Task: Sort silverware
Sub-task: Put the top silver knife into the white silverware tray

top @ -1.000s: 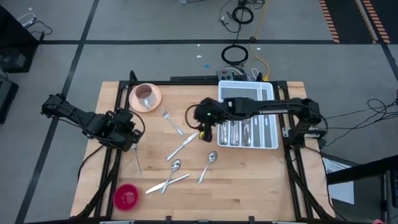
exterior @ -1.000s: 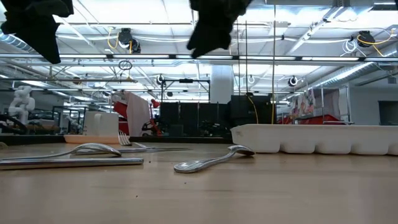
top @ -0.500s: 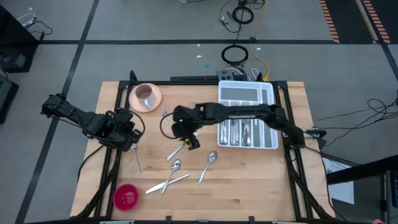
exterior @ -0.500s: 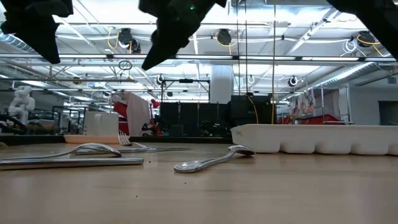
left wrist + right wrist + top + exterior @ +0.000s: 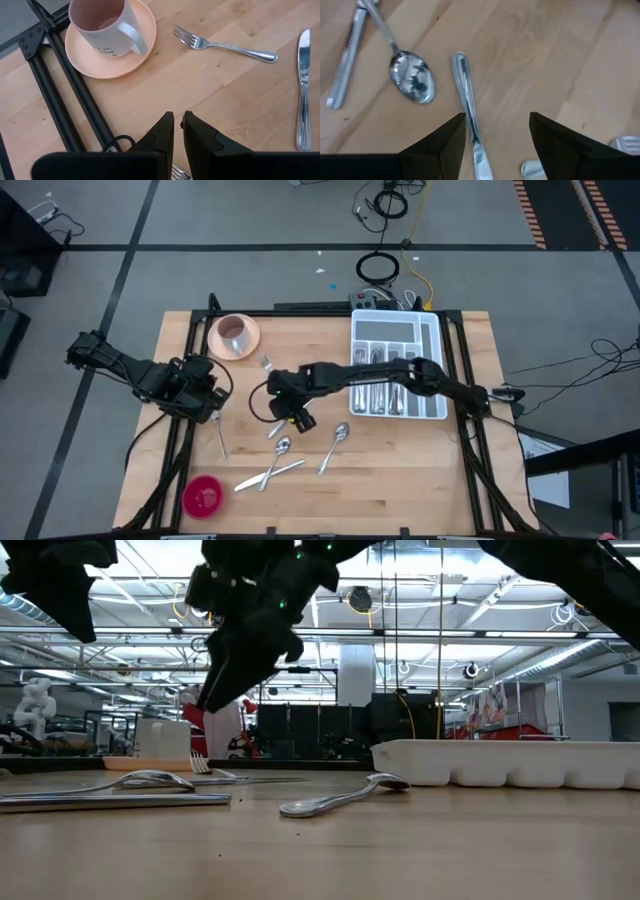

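Note:
Silverware lies loose on the wooden table: a knife [image 5: 465,90], a spoon [image 5: 413,82] beside it, another spoon [image 5: 340,435], a knife [image 5: 272,471] near the front and a fork [image 5: 220,46] by the pink cup. My right gripper [image 5: 297,418] hangs open above the middle knife, clear of the table, as the low view shows it [image 5: 215,690]. In its wrist view that knife runs between the fingers, close to one of them [image 5: 451,145]. My left gripper [image 5: 178,131] waits shut over the table's left edge, holding nothing.
The white cutlery tray [image 5: 430,330] stands at the right rear with several pieces in its compartments. A pink cup on its saucer [image 5: 235,335] sits at the left rear, a red round thing [image 5: 203,495] at the front left. Another fork [image 5: 220,438] lies near my left gripper.
My right gripper has swung from beside the tray toward the table's left edge and down, rolling about its own line, and now hangs over the middle knife. It has stayed open. The silverware has not moved.

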